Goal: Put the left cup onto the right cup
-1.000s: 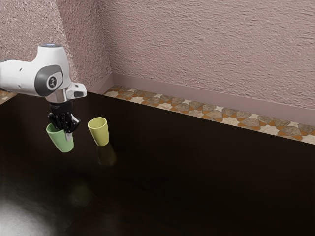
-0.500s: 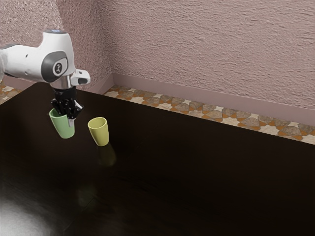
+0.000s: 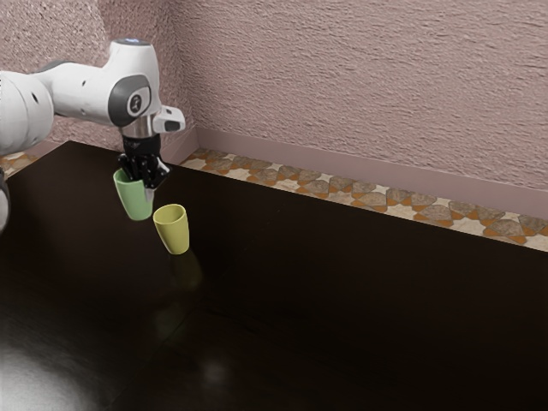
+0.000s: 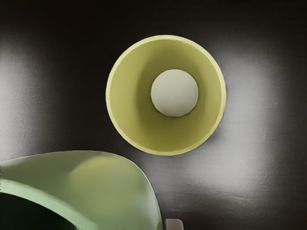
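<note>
— Where is the green cup (image 3: 134, 195)?
— It hangs from the gripper (image 3: 144, 169), whose fingers are clamped on its rim. It is just to the exterior view's left of the yellow cup (image 3: 172, 228), and higher.
— And the yellow cup?
— Upright on the dark table (image 3: 342, 291), mouth up. In the wrist view the green cup is beside the yellow cup, not over it.

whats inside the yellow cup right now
Nothing. The yellow cup is empty, its pale round bottom fully visible. The green cup in the gripper hangs beside it, covering none of its inside.
</note>
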`<state>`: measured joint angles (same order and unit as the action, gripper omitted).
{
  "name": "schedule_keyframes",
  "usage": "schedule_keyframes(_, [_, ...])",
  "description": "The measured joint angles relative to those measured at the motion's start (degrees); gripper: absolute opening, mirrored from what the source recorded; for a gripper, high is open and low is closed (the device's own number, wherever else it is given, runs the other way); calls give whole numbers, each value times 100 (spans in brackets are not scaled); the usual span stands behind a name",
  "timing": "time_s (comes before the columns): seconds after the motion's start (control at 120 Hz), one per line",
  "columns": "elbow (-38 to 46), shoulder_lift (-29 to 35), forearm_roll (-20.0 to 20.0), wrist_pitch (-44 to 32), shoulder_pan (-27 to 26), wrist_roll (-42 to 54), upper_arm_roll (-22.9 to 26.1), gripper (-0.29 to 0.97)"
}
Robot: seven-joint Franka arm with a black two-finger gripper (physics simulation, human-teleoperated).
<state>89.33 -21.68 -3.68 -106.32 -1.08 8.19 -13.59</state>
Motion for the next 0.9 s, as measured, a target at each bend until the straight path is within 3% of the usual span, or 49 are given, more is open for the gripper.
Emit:
schedule_keyframes(0.508, [-1034,-717,58,217,482,95,500,-11])
schedule_keyframes(0.9, [-1704,-1127,28,415,513,205,676,-11])
